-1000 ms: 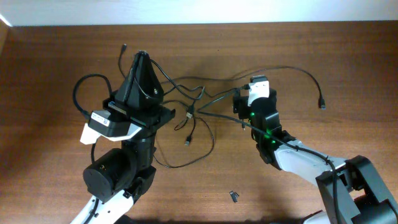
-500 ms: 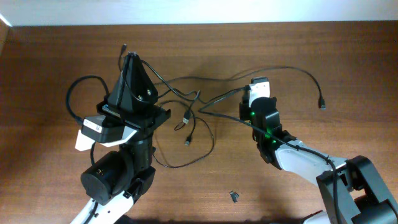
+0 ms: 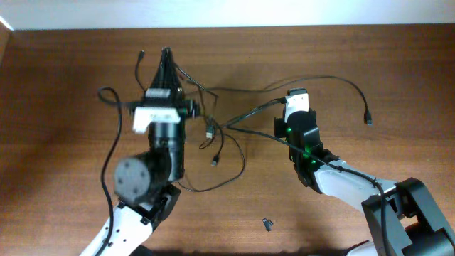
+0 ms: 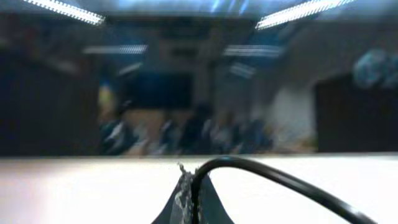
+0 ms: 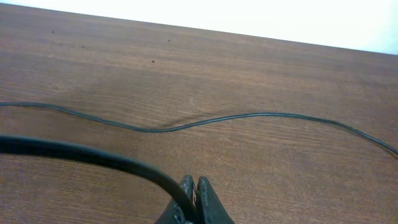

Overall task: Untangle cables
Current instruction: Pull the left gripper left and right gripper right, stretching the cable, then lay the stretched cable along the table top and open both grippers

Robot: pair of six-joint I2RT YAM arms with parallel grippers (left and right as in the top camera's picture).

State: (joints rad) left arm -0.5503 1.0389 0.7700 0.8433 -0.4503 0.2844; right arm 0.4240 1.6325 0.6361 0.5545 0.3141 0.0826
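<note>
Several thin black cables [image 3: 222, 129] lie in a loose tangle on the brown table [image 3: 398, 64] between the two arms. My left gripper [image 3: 166, 52] is raised at the left of the tangle and points toward the far edge. It is shut on a black cable [image 4: 267, 174] that arcs off to the right in the left wrist view [image 4: 191, 184]. My right gripper [image 3: 292, 97] sits low at the right of the tangle, shut on a thicker black cable [image 5: 93, 157] that runs off to the left from its fingertips [image 5: 194, 184]. Another thin cable [image 5: 205, 121] lies across the table beyond it.
One cable arcs right from the tangle and ends in a plug [image 3: 368, 118]. A cable loop [image 3: 108, 96] hangs at the left arm's left side. A small dark piece [image 3: 268, 225] lies near the table's front edge.
My right gripper has shut on the cable. My left arm has swung round and moved slightly toward the far edge, pulling its held cable with it.
</note>
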